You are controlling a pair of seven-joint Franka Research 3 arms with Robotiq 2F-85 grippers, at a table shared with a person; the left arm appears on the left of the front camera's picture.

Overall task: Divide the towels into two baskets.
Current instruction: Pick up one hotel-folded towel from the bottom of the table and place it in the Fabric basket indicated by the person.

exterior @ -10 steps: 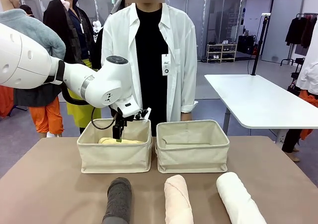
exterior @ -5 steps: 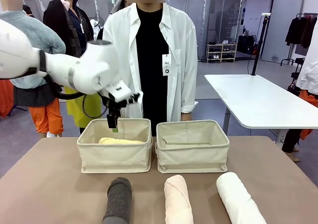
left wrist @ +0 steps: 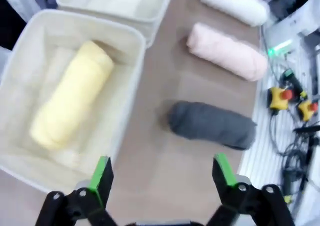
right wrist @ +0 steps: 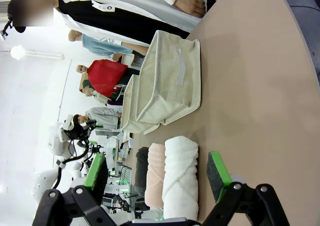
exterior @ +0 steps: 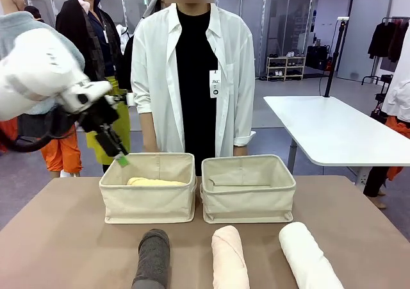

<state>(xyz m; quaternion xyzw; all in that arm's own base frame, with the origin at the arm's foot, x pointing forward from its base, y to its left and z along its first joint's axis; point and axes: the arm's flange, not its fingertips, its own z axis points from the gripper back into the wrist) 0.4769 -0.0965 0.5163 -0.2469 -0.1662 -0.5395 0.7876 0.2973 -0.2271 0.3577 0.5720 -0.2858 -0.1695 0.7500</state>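
A pale yellow towel point(exterior: 154, 182) lies inside the left basket point(exterior: 147, 206); the right basket point(exterior: 248, 202) holds no towel that I can see. On the table in front lie a dark grey towel point(exterior: 152, 258), a pale pink towel point(exterior: 229, 258) and a white towel point(exterior: 307, 254). My left gripper point(exterior: 120, 157) hangs open and empty above and just off the left basket's near left corner. In the left wrist view the left gripper point(left wrist: 162, 172) is open above the table between the yellow towel point(left wrist: 72, 100) and the grey towel point(left wrist: 210, 125). The right gripper point(right wrist: 157, 173) is open, well above the table near the white towel point(right wrist: 180, 178).
A person in a white coat point(exterior: 192, 71) stands close behind the baskets, one hand point(right wrist: 192, 3) at the table's far edge. Bare brown tabletop point(exterior: 57, 238) lies to the left and right of the towels. A white table point(exterior: 327, 129) stands at the back right.
My left arm has risen out of the left basket and swung left and back, empty. The yellow towel stays in the basket. The other towels have not moved.
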